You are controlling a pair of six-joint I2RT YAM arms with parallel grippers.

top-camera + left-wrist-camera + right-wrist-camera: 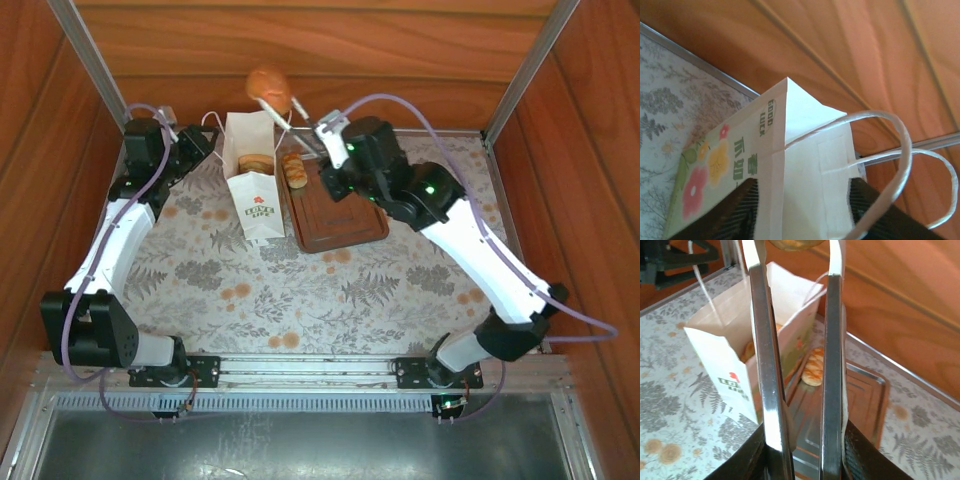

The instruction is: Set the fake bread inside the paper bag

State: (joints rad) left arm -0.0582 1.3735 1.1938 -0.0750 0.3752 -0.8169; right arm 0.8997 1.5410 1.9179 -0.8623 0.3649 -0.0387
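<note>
The white paper bag (252,180) stands upright just left of the tray, with a piece of fake bread (258,162) inside it. My left gripper (805,200) is half open and closing at the bag's top edge. Metal tongs (832,340) are clamped in my right gripper (802,440). Their tips pinch a brown bun (268,85) held in the air above the bag's far edge. A striped croissant (814,367) lies on the tray (865,395) beside the bag.
The brown rectangular tray (345,220) lies right of the bag. Wooden walls close in the back and both sides, with metal posts in the back corners. The bag's cord handles (900,165) loop beside my left fingers.
</note>
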